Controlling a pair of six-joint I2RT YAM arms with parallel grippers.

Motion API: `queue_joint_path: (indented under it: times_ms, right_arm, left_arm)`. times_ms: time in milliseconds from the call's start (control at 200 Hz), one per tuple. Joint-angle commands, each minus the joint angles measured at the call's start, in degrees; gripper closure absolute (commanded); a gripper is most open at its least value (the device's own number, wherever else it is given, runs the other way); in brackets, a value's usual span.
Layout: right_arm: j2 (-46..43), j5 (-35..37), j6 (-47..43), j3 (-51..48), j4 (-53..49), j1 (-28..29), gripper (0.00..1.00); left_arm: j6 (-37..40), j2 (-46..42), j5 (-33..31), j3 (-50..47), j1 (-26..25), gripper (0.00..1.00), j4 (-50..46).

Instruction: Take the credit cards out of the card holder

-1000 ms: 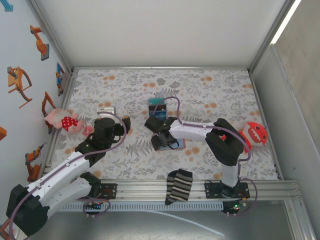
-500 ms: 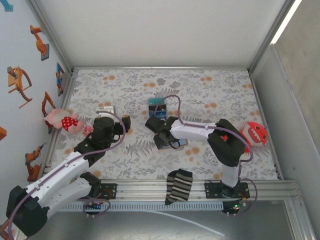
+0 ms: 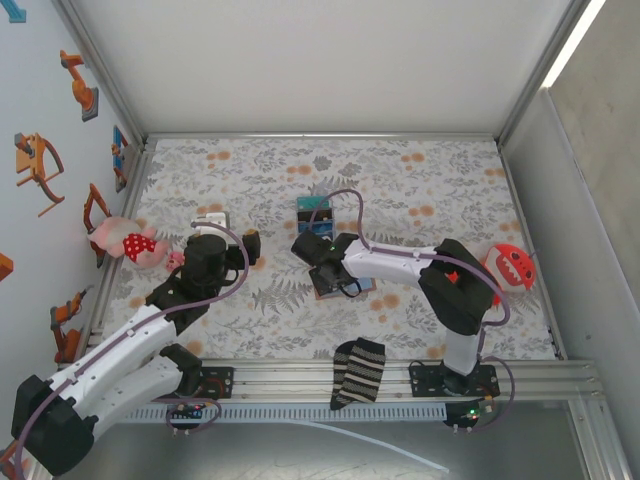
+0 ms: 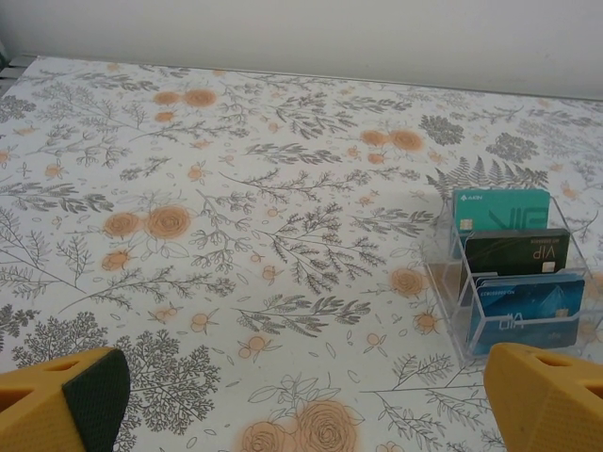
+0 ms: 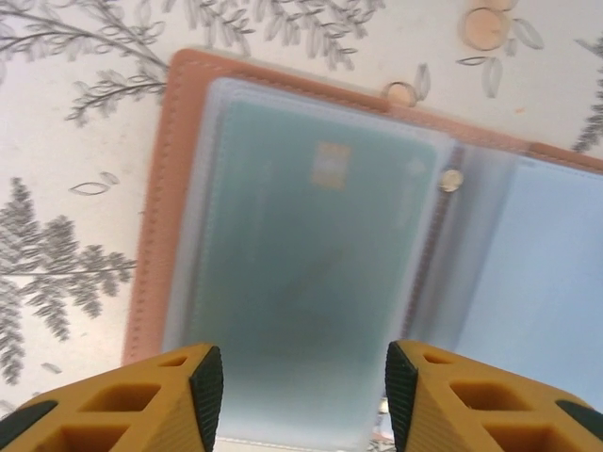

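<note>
Right hand [image 5: 303, 391]: fingers part-open and pointing down over the card holder [image 5: 148, 235]. There's a clear gap between the pads and nothing is gripped. The tips sit either side of the near edge of the left-hand pocket.

Card holder: lying open and flat on the desk [image 4: 236, 188], about mid-desk and just in front of the clear card stand [image 4: 513, 273]. Tan stitched rim, with a small snap stud [image 5: 452, 179] at the fold.

Credit card [image 5: 311, 245]: teal, inside the clear sleeve on the holder's left half. The chip patch is visible through the plastic. The holder's right half shows light blue; I can't tell whether that's a card or the lining.

Left hand [image 4: 306, 400]: fingers spread fully wide, with nothing between them. It hangs above bare desk, well to the left of the holder.

The card stand holds three upright cards in tiers: teal at the back, black in the middle, blue in front.

Other items:
- striped sock [image 3: 358, 372] at the near edge
- pink plush toy [image 3: 125, 240] at the left edge
- red toy [image 3: 510, 265] at the right edge
</note>
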Motion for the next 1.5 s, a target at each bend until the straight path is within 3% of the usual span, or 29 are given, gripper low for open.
queue_joint_path:
  times_ms: [0, 155, 871, 1042, 1497]
  right_arm:
    - [-2.3, -4.4, -0.9, -1.2, 2.9, 0.2, 0.51]
    - [-0.6, -4.0, -0.8, -1.2, 2.5, 0.3, 0.47]
    - [-0.1, -3.2, 0.7, -4.1, 3.4, -0.8, 0.51]
    - [0.2, -5.5, 1.1, -5.7, 5.4, -1.7, 0.62]
    - [-4.3, -8.8, 0.8, -6.6, 7.3, -2.2, 0.79]
  left_arm:
    - [0.1, -0.7, 0.7, 1.8, 0.4, 0.03, -0.9]
    - [0.0, -0.4, 0.8, 2.0, 0.4, 0.03, -1.1]
    - [0.0, -1.0, 1.2, 1.9, 0.5, 0.03, -1.7]
    - [0.0, -1.2, 1.2, 1.9, 0.5, 0.03, -1.7]
    - [0.0, -1.4, 3.2, 3.3, 0.4, 0.03, -2.2]
